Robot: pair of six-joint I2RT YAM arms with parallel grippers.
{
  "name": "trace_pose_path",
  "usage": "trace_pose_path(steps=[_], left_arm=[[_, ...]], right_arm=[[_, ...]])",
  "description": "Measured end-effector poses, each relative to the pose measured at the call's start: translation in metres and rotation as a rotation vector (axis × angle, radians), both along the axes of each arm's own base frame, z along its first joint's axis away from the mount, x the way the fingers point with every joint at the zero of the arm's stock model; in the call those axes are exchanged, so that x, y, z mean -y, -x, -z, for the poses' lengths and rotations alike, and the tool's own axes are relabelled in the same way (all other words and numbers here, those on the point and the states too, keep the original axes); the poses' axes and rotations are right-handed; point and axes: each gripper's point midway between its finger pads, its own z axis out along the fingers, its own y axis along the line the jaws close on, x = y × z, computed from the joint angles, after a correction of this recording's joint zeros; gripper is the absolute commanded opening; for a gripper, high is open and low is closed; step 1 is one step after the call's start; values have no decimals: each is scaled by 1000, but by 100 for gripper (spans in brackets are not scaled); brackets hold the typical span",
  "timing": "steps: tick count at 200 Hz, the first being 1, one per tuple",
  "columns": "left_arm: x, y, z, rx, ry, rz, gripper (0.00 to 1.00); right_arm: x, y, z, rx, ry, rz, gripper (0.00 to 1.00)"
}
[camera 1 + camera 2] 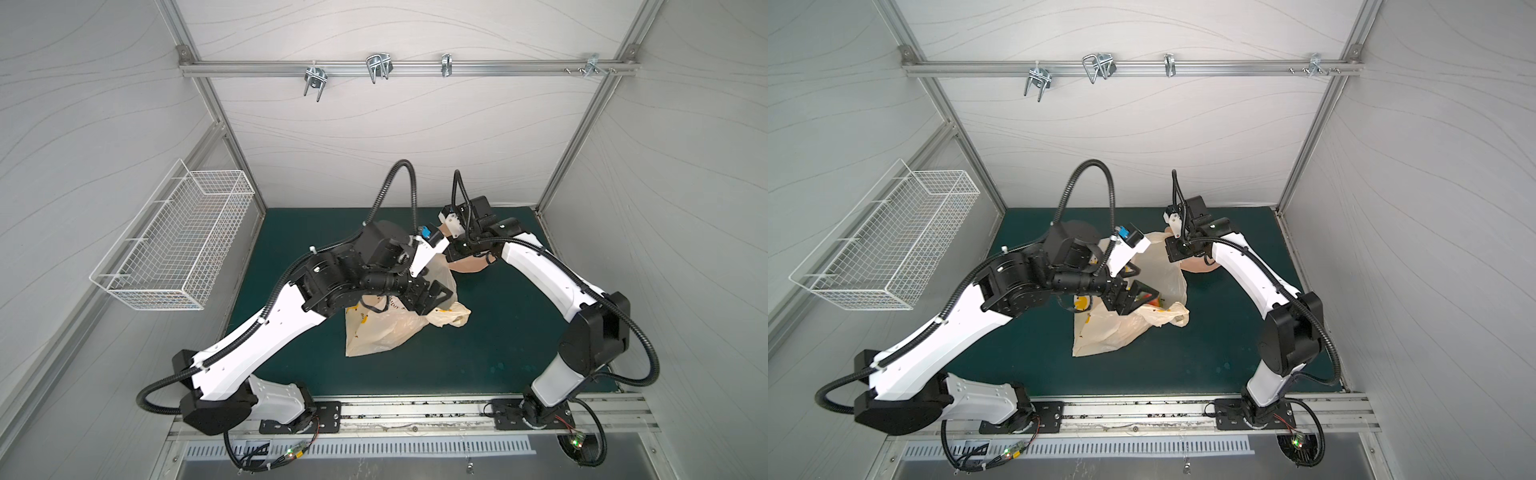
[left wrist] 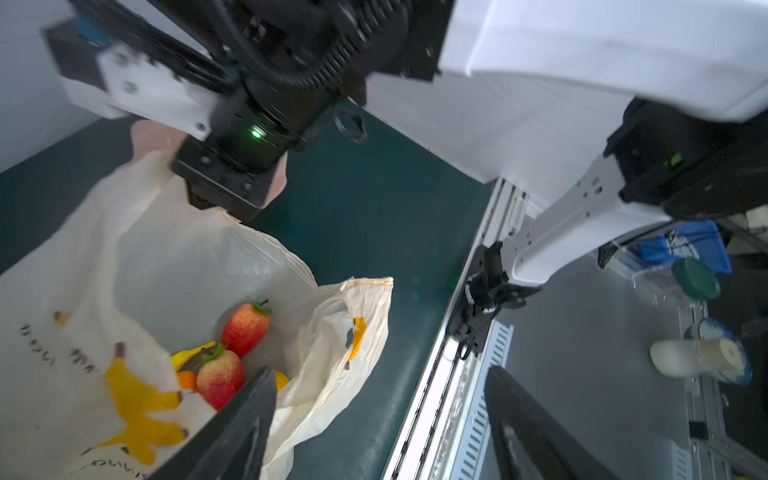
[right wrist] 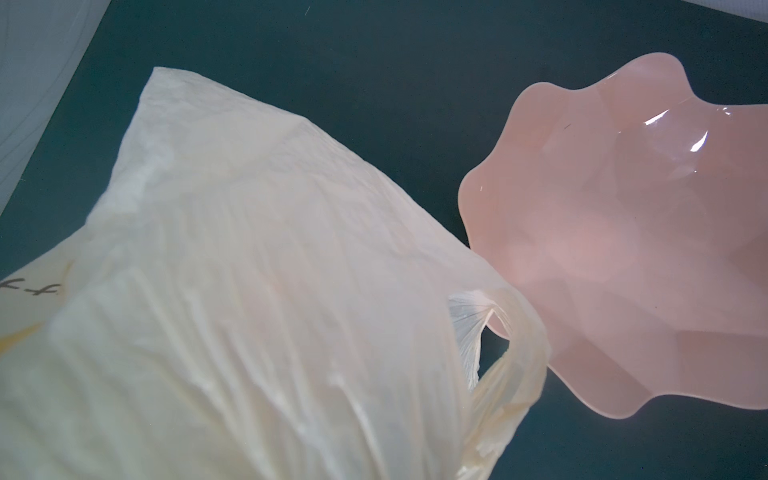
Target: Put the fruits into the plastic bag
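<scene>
Tabletop (image 1: pixel 498 353) under both arms is a flat, matte, dark-green mat. Straight below my left tool (image 2: pixel 380 374) sits the plastic bag (image 2: pixel 187 266), made of thin, crinkly, cream-coloured film printed with yellow banana bunches and dark lettering, its mouth gaping upward. The side of the bag farthest from the left tool is drawn up into a taut, pleated peak that ends at my right tool (image 2: pixel 228 208). That tool's jaws are together, pinched on the film at the bag's rim. One loop handle (image 2: pixel 365 316) slumps loose and wrinkled beneath the gap of the left tool.

Just beside and below the right tool lies the pink dish (image 3: pixel 623 228), glossy and translucent with a wavy, scalloped edge. From the right wrist view I cannot tell whether the bag's film touches it.

The left tool's two black, tapering fingers (image 2: pixel 249 415) stand wide apart over the bag's mouth with nothing between them.

The fruits lie inside the bag, close under one finger of the left tool. I see two strawberries (image 2: pixel 246 328), red fading to pale, with green leafy tops. A curved yellow banana (image 2: pixel 191 355) end shows between them. Two smooth orange citrus balls (image 2: pixel 187 379) sit lower, partly hidden.
</scene>
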Motion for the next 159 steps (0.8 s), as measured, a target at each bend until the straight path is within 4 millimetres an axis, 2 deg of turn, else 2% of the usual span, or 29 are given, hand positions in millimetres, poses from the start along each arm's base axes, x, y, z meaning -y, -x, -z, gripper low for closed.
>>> trace_pose_path(steps=[27,69,118,159], left_arm=[[19,9,43,8,-155,91,80],[32,15,88,36,-325,171,80],[39,9,107,92,-416,197,80],[48,6,122,116,-464,213,75]], right_arm=[[0,1,0,-13,-10,6,0],[-2,3,0,-29,-31,11,0],[-3,3,-1,-36,-39,14,0],[-3,3,-1,-43,-46,19,0]])
